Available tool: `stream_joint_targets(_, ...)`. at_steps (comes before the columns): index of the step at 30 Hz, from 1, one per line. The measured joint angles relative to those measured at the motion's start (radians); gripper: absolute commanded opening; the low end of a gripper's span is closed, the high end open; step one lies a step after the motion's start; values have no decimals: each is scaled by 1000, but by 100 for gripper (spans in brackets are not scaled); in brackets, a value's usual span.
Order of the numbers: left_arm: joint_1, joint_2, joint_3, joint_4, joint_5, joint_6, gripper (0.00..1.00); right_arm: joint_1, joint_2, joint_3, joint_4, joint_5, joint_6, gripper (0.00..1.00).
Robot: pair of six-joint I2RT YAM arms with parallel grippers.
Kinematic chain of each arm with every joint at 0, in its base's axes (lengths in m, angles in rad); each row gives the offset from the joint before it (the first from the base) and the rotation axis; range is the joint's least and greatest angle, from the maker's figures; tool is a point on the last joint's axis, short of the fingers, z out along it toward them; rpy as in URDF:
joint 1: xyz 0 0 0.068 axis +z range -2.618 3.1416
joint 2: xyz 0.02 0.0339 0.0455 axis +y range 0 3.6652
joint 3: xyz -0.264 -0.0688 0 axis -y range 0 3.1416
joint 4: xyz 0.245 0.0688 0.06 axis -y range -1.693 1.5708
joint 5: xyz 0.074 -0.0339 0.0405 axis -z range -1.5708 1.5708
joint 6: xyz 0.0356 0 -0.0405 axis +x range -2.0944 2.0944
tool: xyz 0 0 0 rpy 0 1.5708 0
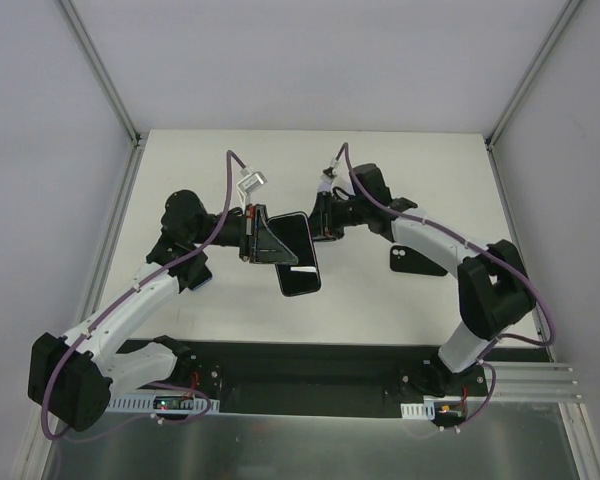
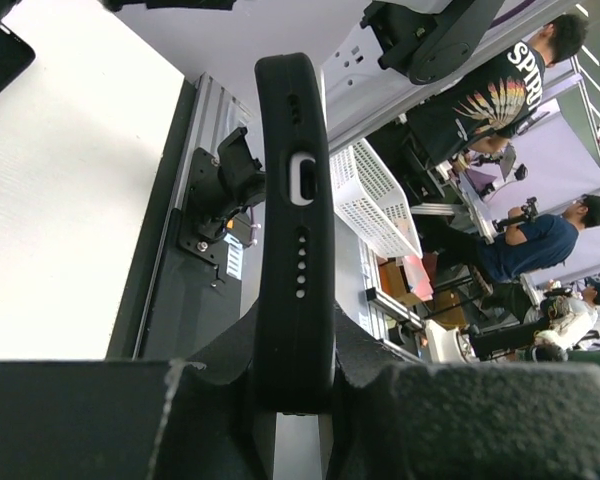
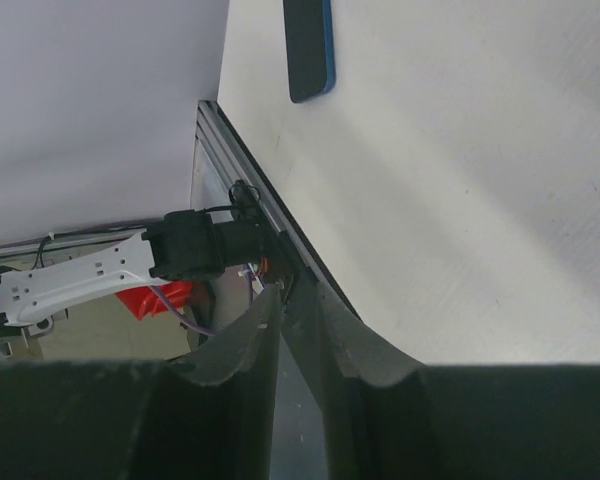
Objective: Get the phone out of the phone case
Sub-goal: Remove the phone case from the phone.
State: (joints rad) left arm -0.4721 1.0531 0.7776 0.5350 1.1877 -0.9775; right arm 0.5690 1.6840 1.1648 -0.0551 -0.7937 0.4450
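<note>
1. Nearest in the overhead view, a black base plate [image 1: 310, 378] carries both arms at the near edge of the table [image 1: 400, 165].
2. The left gripper [image 2: 295, 385] is clamped tight on the phone case [image 2: 295, 200]. Its own camera sees the case edge-on between the fingers, with the port cutout and two rows of speaker holes facing the lens.
3. Only the overhead view shows the case's broad side. It is held over the middle of the table with a glossy dark face upward, which reads as the phone [image 1: 300, 268] seated inside. A pale port showing through the cutout in the left wrist view agrees with that.
4. The right gripper [image 3: 285, 305], seen by its own camera, has its fingers drawn almost together with only a slit between them and nothing in it. The overhead view puts it just beside the case's far right corner. Whether it touches the case cannot be told.
5. The overhead view shows a black flat object [image 1: 410, 262] lying on the table beside the right forearm. The right wrist camera shows a dark slab with a blue edge [image 3: 308, 45] lying flat. Whether they are the same thing is unclear.
6. Farthest off, only the left wrist view looks past the table, to a white basket [image 2: 370, 200] and people [image 2: 535, 245].
</note>
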Motion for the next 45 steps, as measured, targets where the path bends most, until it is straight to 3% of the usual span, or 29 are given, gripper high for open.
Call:
stream_joint_targets(5, 0, 1, 0, 0, 10, 6, 0, -13, -89, 5, -41, 37, -17, 37)
stream_joint_targets(15, 0, 5, -14, -21, 51, 116, 0, -18, -382, 167, -310, 337, -160, 51)
stream_joint_targets(20, 0, 23, -23, -49, 106, 205, 0, -5, -464, 244, -369, 380, -199, 52)
stream_joint_targets(27, 0, 28, -23, -109, 143, 292, 0, 44, -460, 250, -422, 360, -232, 52)
stream_joint_targets(45, 0, 42, -7, -185, 145, 344, 0, 174, -446, 251, -513, 394, -346, 52)
